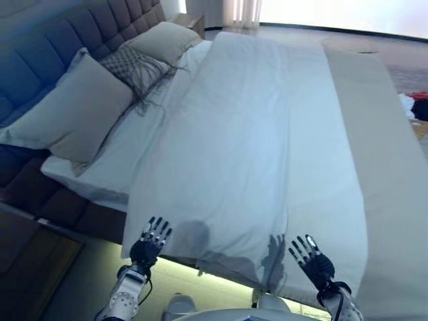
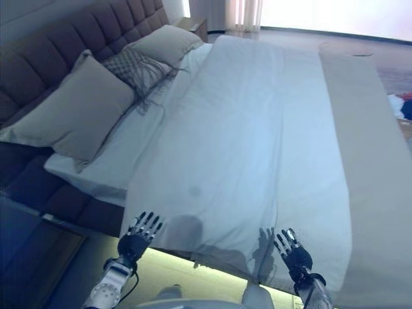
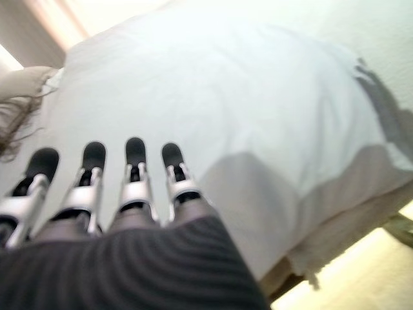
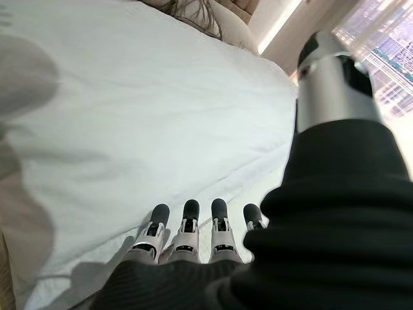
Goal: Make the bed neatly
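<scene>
- While the white duvet (image 1: 247,147) lies spread down the middle of the bed (image 1: 394,200), its near edge hangs over the bed's side at 6 o'clock, fairly flat with a few long creases.
- Left hand (image 1: 148,249): fingers straight and spread, holding nothing, at the duvet's near corner around 7 o'clock.
- Right hand (image 1: 314,263): fingers straight and spread, empty, over the near edge at 5 o'clock.
- Step, my read: final smoothing or squaring of the duvet edge; most of the task looks done.
- Next move likely calls for both palms to press down and sweep outward along the edge, or pinch the hem and tug it even.
- Count: one duvet, three pillows at 10–11 o'clock – large plain pillow (image 1: 77,110), fringed patterned cushion (image 1: 137,67), far plain pillow (image 1: 166,40).
- Tufted headboard (image 1: 47,47) at 10 o'clock.
</scene>
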`<state>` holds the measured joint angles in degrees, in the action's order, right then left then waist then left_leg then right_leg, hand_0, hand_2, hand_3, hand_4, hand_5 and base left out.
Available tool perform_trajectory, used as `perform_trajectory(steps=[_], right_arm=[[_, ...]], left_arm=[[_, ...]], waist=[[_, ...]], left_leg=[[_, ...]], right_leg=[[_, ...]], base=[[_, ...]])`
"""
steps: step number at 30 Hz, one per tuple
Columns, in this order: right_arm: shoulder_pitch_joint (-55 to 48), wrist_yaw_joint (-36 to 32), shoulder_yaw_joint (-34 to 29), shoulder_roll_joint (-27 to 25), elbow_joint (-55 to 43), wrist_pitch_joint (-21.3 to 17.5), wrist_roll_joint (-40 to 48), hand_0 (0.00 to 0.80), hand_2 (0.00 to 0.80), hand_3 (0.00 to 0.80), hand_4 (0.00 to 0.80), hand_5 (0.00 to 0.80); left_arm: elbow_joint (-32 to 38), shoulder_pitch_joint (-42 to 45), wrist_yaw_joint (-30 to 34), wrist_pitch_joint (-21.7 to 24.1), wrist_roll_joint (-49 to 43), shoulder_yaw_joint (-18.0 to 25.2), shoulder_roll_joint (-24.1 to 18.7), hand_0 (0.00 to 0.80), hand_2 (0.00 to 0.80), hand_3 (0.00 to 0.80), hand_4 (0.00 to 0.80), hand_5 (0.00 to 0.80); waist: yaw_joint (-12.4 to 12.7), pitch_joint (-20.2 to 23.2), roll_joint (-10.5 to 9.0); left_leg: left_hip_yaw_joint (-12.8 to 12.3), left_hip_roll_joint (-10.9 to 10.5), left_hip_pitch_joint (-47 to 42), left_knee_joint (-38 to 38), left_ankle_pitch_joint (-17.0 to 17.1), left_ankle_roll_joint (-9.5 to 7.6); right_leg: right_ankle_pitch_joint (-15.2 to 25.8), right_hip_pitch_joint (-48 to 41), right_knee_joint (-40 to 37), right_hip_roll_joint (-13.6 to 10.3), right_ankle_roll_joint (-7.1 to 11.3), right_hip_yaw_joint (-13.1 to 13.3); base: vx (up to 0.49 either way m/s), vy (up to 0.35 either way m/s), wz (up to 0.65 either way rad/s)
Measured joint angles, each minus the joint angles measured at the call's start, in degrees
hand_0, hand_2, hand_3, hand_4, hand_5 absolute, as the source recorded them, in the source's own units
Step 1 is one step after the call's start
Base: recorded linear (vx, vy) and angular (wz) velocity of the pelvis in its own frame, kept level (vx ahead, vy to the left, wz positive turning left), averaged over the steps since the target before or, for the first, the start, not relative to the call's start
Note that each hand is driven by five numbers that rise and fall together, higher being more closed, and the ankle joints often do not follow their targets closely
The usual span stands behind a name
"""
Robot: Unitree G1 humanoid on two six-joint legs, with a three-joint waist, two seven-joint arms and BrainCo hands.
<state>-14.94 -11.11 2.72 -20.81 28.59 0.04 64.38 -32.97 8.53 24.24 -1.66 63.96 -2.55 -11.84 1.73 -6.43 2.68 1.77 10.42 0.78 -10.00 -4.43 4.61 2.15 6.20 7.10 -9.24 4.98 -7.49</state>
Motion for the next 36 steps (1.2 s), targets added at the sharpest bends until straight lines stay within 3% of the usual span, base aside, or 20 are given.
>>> perform_trajectory(steps=[2, 4, 5, 6, 7, 8, 9, 10, 11, 12, 13, 14, 16, 18, 19, 20, 23, 26, 30, 36], right_arm=[[-0.2, -0.3, -0.9, 1.7, 0.7, 0.0, 0.0, 0.000, 0.000, 0.000, 0.000, 0.000], [-0.6, -1.0, -0.6, 2.7, 1.1, 0.0, 0.0, 0.000, 0.000, 0.000, 0.000, 0.000], [-0.4, -1.1, -0.5, 2.2, 1.0, -0.1, 0.0, 0.000, 0.000, 0.000, 0.000, 0.000], [-0.9, -1.2, -0.6, 1.5, 0.9, -0.2, 0.1, 0.000, 0.000, 0.000, 0.000, 0.000], [-1.2, -1.2, -0.9, 1.3, 1.5, -0.2, 0.1, 0.000, 0.000, 0.000, 0.000, 0.000], [-1.2, -1.1, -1.0, 2.2, 2.4, 0.1, 0.4, 0.000, 0.000, 0.000, 0.000, 0.000], [-1.7, -1.3, -0.5, 2.7, 2.3, 0.4, 0.5, 0.000, 0.000, 0.000, 0.000, 0.000], [-1.9, -1.4, -0.2, 3.4, 2.3, 1.1, 0.5, 0.000, 0.000, 0.000, 0.000, 0.000], [-2.3, -1.8, -0.4, 4.2, 2.0, 1.2, 0.6, 0.000, 0.000, 0.000, 0.000, 0.000], [-2.6, -2.2, -0.2, 5.4, 1.8, 1.3, 1.2, 0.000, 0.000, 0.000, 0.000, 0.000], [-2.0, -2.4, -0.2, 6.6, 1.4, 1.4, 2.1, 0.000, 0.000, 0.000, 0.000, 0.000], [-0.3, -3.1, -1.2, 8.0, 1.3, 2.1, 3.2, 0.000, 0.000, 0.000, 0.000, 0.000], [1.9, -4.2, -2.2, 9.2, 1.4, 3.9, 4.4, 0.000, 0.000, 0.000, 0.000, 0.000], [0.5, -5.3, -1.9, 9.3, 1.0, 5.3, 4.3, 0.000, 0.000, 0.000, 0.000, 0.000], [-0.9, -6.5, -1.6, 9.1, 1.0, 5.4, 4.3, 0.000, 0.000, 0.000, 0.000, 0.000], [-2.1, -7.6, -0.6, 8.9, 1.0, 5.6, 4.3, 0.000, 0.000, 0.000, 0.000, 0.000], [-3.2, -9.8, 0.6, 8.5, 1.1, 5.8, 4.3, 0.000, 0.000, 0.000, 0.000, 0.000], [1.0, -10.7, 2.7, 5.6, 1.2, 4.3, 4.3, 0.000, 0.000, 0.000, 0.000, 0.000], [10.0, -11.9, 2.5, 4.2, 1.5, 1.6, 4.3, 0.000, 0.000, 0.000, 0.000, 0.000], [18.2, -13.2, 2.4, 3.7, -1.4, -0.7, 4.5, 0.000, 0.000, 0.000, 0.000, 0.000]], left_arm=[[-0.2, -1.1, 0.1, -1.0, 0.0, -0.9, -0.4, 0.000, 0.000, 0.000, 0.000, 0.000], [-0.1, -1.5, 0.0, -1.7, -0.1, -1.4, -0.4, 0.000, 0.000, 0.000, 0.000, 0.000], [-0.1, -1.7, 0.0, -1.9, -0.1, -2.1, -0.4, 0.000, 0.000, 0.000, 0.000, 0.000], [0.1, -2.2, 0.0, -2.4, -0.2, -3.3, -0.2, 0.000, 0.000, 0.000, 0.000, 0.000], [0.3, -2.5, 0.1, -2.8, -0.2, -3.8, 0.0, 0.000, 0.000, 0.000, 0.000, 0.000], [0.3, -3.0, 0.0, -3.1, -0.2, -3.3, -0.4, 0.000, 0.000, 0.000, 0.000, 0.000], [0.4, -2.2, -0.1, -3.3, -0.2, -3.1, -0.3, 0.000, 0.000, 0.000, 0.000, 0.000], [0.9, -1.3, -0.1, -3.6, -0.1, -2.8, -1.1, 0.000, 0.000, 0.000, 0.000, 0.000], [1.7, -0.7, -0.1, -4.1, -0.2, -3.0, -3.1, 0.000, 0.000, 0.000, 0.000, 0.000], [3.0, 0.2, -0.1, -4.4, -0.2, -2.8, -5.0, 0.000, 0.000, 0.000, 0.000, 0.000], [3.1, 0.8, -0.2, -4.6, -0.2, -2.2, -6.6, 0.000, 0.000, 0.000, 0.000, 0.000], [2.8, 1.4, -0.3, -5.0, -0.9, -1.4, -7.6, 0.000, 0.000, 0.000, 0.000, 0.000], [2.7, 1.4, -0.2, -5.5, -2.2, -0.8, -8.2, 0.000, 0.000, 0.000, 0.000, 0.000], [3.6, 0.9, 1.1, -6.5, -2.2, -0.7, -8.7, 0.000, 0.000, 0.000, 0.000, 0.000], [4.0, 0.6, 2.7, -6.5, -2.0, -0.6, -8.9, 0.000, 0.000, 0.000, 0.000, 0.000], [4.2, 1.0, 4.3, -6.5, -1.9, -0.4, -9.2, 0.000, 0.000, 0.000, 0.000, 0.000], [4.0, 1.7, 8.5, -6.6, 1.1, -0.3, -8.8, 0.000, 0.000, 0.000, 0.000, 0.000], [2.8, -2.2, 13.1, -5.9, 7.4, -0.9, -3.6, 0.000, 0.000, 0.000, 0.000, 0.000], [-0.4, -12.1, 18.0, -3.5, 13.0, -3.4, 0.6, 0.000, 0.000, 0.000, 0.000, 0.000], [-0.6, -19.9, 21.9, 3.8, 13.9, -5.8, 0.3, 0.000, 0.000, 0.000, 0.000, 0.000]], waist=[[-2.3, -0.6, -0.80], [-2.5, -0.7, -1.54], [-2.7, -0.8, -0.58], [-3.6, -0.9, 1.17], [-4.5, -1.3, 2.12], [-4.4, -2.1, 0.69], [-3.8, -2.1, 1.88], [-4.0, -2.1, 1.86], [-4.0, -2.0, 0.07], [-3.6, -2.0, -2.20], [-2.3, -1.9, -4.01], [-1.8, -2.1, -3.79], [-2.2, -2.9, -2.85], [-2.4, -2.8, -3.06], [-2.2, -2.5, -2.70], [-1.9, -1.9, -2.94], [-2.3, -1.1, -3.42], [-2.2, -2.4, -1.15], [-2.7, -8.3, -0.50], [-5.4, -16.4, -2.43]], left_leg=[[1.3, 1.0, 2.7, -5.8, -1.4, 0.95], [2.3, 2.9, 2.8, -9.0, -2.4, 2.23], [2.3, 3.5, 2.2, -7.9, -2.5, 2.24], [2.5, 4.6, 1.5, -5.8, -3.2, 0.28], [2.8, 4.8, 1.0, -4.8, -7.8, 5.17], [0.7, 1.9, 1.0, -6.2, -7.8, 6.60], [-0.9, 1.6, 1.3, -6.8, -8.1, 6.39], [-2.0, 1.2, 1.5, -6.7, -7.6, 5.64], [-2.7, -0.6, 0.9, -6.5, -7.1, 4.87], [-3.2, -3.0, 0.5, -6.8, -6.8, 5.11], [-3.1, -4.4, 0.4, -7.8, -8.0, 5.17], [-3.1, -4.3, 1.2, -9.9, -9.5, 5.29], [-3.3, -4.1, 2.8, -12.9, -11.6, 4.74], [-3.2, -4.5, 3.0, -13.1, -12.3, 3.73], [-3.3, -3.3, 3.0, -12.6, -12.0, 3.51], [-3.4, -2.0, 3.4, -12.5, -11.9, 3.69], [-1.6, 0.6, 6.1, -11.6, -10.5, 6.01], [-1.0, 2.3, 12.3, -12.2, -8.6, 7.89], [0.7, 2.3, 18.5, -13.1, -6.0, 8.07], [-0.1, 0.7, 29.1, -16.0, -3.4, 6.54]], right_leg=[[-0.4, 0.4, 0.7, -1.4, 0.45, 0.5], [-0.5, 2.2, 1.1, -3.5, 0.74, 2.4], [-0.7, 2.5, 0.7, -4.3, 1.38, 2.4], [-0.6, 2.8, 0.5, -5.0, 3.10, 2.5], [-0.3, 3.6, 0.8, -6.3, 4.72, 3.6], [-0.5, 3.4, -0.6, -8.8, 6.06, 5.6], [-0.5, 3.7, 2.1, -9.5, 6.29, 7.3], [-2.6, 5.5, 10.4, -10.0, 6.38, 8.7], [-4.7, 4.6, 14.0, -12.2, 6.17, 9.3], [-3.5, 3.1, 11.9, -14.4, 4.61, 9.5], [-4.1, 2.0, 8.2, -15.5, 5.14, 9.6], [-2.6, 2.2, 6.1, -15.9, 6.01, 9.1], [1.0, 2.4, 4.5, -15.5, 6.59, 8.2], [2.9, 2.5, 4.7, -15.0, 5.11, 6.8], [3.6, 3.1, 5.0, -14.3, 5.17, 4.7], [0.9, 3.6, 6.7, -12.7, 5.78, 4.3], [-3.6, 6.6, 9.3, -9.6, 8.52, 3.9], [-2.1, 13.6, 11.1, -7.3, 7.38, 4.9], [-0.1, 18.3, 11.0, -7.2, 6.25, 4.1], [3.2, 26.2, 7.6, -8.0, 6.40, 4.6]], base=[[0.072, 0.457, 0.28], [0.086, 0.504, -0.27], [0.099, 0.652, -0.30], [0.087, 0.666, -0.03], [0.085, 0.683, -0.05], [0.061, 0.564, -0.26], [0.052, 0.527, -0.30], [0.038, 0.402, -0.06], [0.022, 0.368, 0.04], [-0.020, 0.288, -0.26], [-0.082, 0.353, -0.77], [-0.094, 0.288, -0.91], [-0.081, 0.299, -0.53], [-0.059, 0.185, -0.09], [-0.056, -0.003, -0.08], [-0.055, -0.042, -0.11], [-0.204, -0.005, 0.04], [-0.400, 0.062, -0.07], [-0.230, 0.151, 0.15], [-0.172, 0.232, 0.07]])
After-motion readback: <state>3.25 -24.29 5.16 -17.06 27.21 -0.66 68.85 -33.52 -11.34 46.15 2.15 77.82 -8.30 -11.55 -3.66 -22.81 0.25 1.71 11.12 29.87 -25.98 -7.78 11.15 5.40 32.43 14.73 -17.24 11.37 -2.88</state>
